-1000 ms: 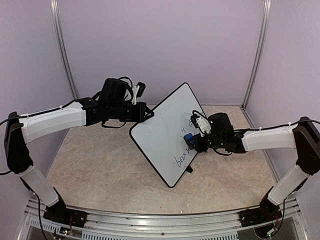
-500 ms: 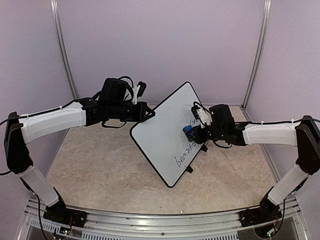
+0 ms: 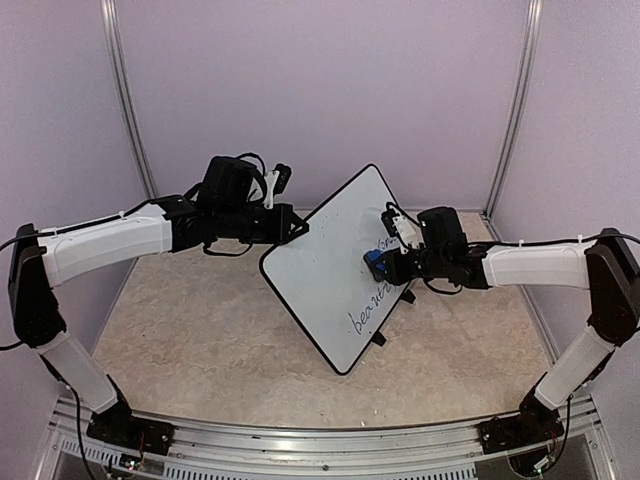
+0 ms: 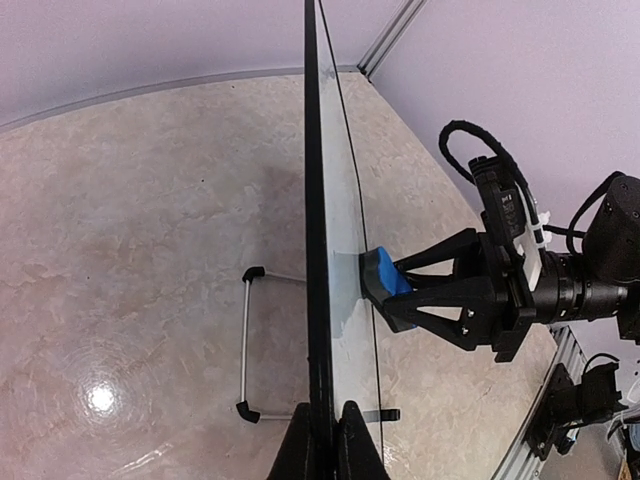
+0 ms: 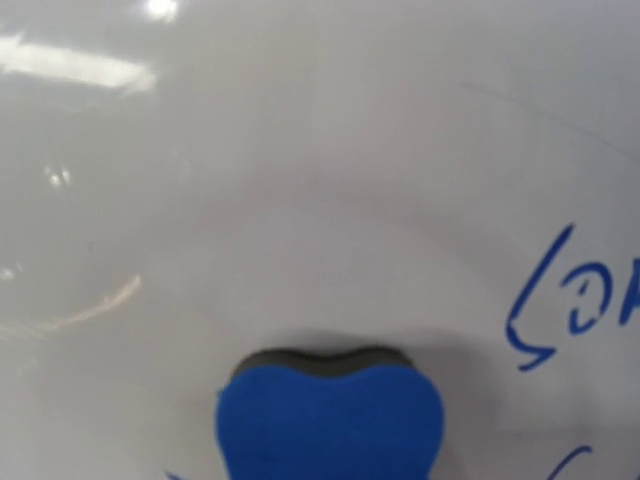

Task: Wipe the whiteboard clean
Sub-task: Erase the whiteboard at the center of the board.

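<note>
Right pincer (image 4: 398, 295): one eraser (image 4: 382, 278) (touching whiteboard (image 3: 320, 270)?)

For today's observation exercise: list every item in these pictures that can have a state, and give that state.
whiteboard: standing upright, not yet wiped clean.
blue writing: unerased, on the board face.
eraser: pressed against the board face.
left gripper: shut on the whiteboard's rim.
right gripper: shut on the eraser.
</note>
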You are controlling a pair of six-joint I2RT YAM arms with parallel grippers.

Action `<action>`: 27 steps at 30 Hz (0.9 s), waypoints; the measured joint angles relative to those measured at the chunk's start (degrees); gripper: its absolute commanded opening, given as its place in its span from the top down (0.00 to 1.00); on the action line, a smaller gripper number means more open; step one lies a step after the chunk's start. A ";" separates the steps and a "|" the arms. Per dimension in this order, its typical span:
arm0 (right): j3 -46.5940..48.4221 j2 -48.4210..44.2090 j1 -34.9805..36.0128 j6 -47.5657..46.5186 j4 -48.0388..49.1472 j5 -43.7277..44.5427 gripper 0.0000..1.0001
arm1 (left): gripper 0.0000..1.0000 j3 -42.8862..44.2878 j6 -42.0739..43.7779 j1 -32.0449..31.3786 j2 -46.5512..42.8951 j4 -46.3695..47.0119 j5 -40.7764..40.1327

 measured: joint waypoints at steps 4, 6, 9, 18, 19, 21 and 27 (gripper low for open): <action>0.35 0.09 0.00 0.92 0.59 -0.55 0.69 | 1.00 0.00 0.00 0.00 0.00 0.02 0.04; 0.35 0.17 -0.07 1.51 1.09 -1.11 0.70 | 1.00 0.00 0.00 0.00 0.00 0.02 0.02; 0.28 0.22 -0.28 2.60 1.62 -2.64 0.70 | 1.00 0.00 0.00 0.00 0.00 0.02 0.02; -6.21 -0.87 -0.35 5.73 7.48 -7.02 0.70 | 1.00 0.00 -0.02 0.00 0.00 0.02 0.07; -7.02 -1.01 -0.28 5.86 7.82 -7.19 0.70 | 1.00 0.00 -0.02 0.00 0.00 0.02 0.07; -8.22 -1.16 -0.11 6.03 8.44 -7.39 0.70 | 1.00 0.00 -0.02 0.00 0.00 0.02 0.04; -10.47 -1.64 0.31 6.21 9.77 -7.30 0.70 | 1.00 0.00 -0.04 0.00 0.00 0.02 0.04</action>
